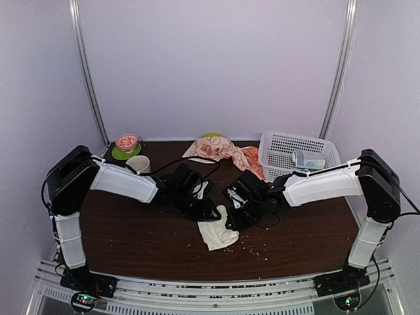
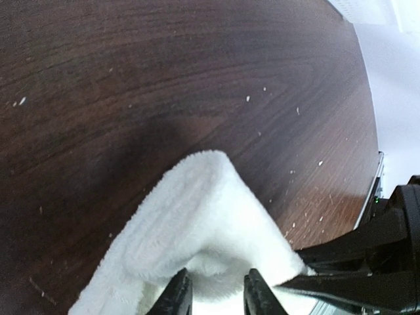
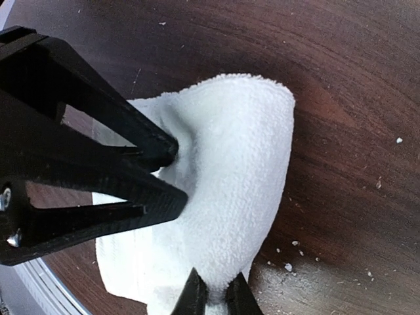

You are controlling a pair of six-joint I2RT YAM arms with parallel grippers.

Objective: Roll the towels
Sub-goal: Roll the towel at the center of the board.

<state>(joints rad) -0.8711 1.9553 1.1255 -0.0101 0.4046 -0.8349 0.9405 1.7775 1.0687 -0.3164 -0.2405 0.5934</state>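
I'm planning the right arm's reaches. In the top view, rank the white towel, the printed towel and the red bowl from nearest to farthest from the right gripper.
1. White towel: front centre.
2. Printed towel: back centre.
3. Red bowl: back left.

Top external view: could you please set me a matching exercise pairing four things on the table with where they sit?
Things:
1. cream-white towel
2. printed towel
3. white basket
4. red bowl

Places:
A. back right, with a pale packet inside
B. back left, on a green plate
C. front middle, lying rumpled
D. back middle, heaped just left of the basket

Pairs: 1-C; 2-D; 3-A; 4-B
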